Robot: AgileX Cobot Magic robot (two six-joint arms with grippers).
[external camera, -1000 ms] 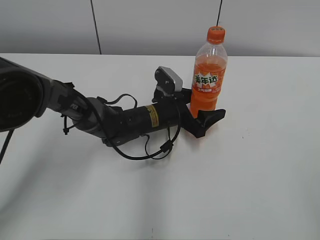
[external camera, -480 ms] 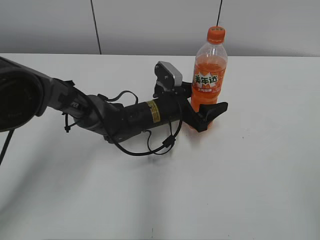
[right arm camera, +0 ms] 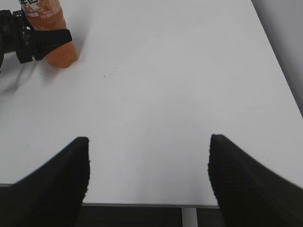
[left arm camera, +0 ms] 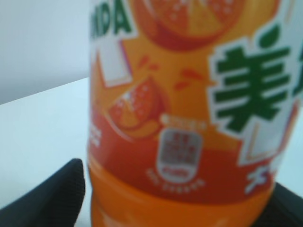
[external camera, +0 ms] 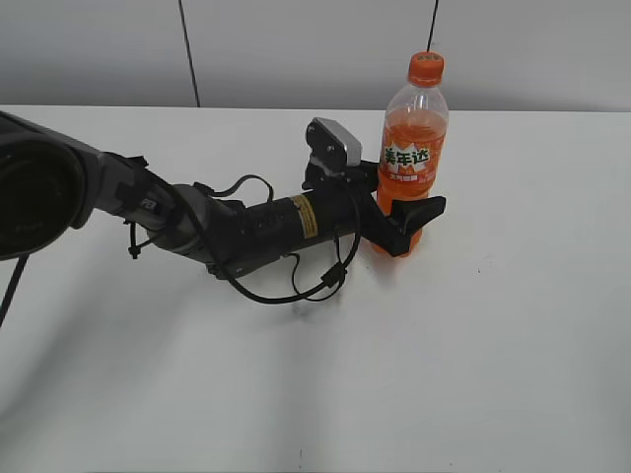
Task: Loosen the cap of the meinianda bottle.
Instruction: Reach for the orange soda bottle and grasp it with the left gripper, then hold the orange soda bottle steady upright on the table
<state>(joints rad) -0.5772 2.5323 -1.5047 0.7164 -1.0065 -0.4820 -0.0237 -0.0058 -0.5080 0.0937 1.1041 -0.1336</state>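
White desk (external camera: 513,325) fills the exterior view, and from its left edge the left arm (external camera: 227,232) lies low across the surface, cables looping beneath it, a grey wrist camera (external camera: 333,146) riding on top. At the arm's end the left gripper (external camera: 404,219) has its black jaws around the lower body of the meinianda bottle (external camera: 409,163), one finger (external camera: 419,212) crossing the front of the orange base. Whether the jaws actually press the plastic or only bracket it cannot be told from these views.

The bottle stands upright just right of centre, near the far edge of the desk, its orange label lettered in white and green. The cap (external camera: 426,68), small and orange, sits on the neck at the very top.

In the left wrist view the label (left arm camera: 189,94) fills nearly the whole picture, blurred by closeness, with a dark fingertip (left arm camera: 57,194) at the lower left and another at the lower right, either side of the bottle.

The right gripper (right arm camera: 147,170) hangs over bare desk, well apart from the bottle (right arm camera: 52,33) seen at the top left of its own view; its jaws stand wide with nothing between them.
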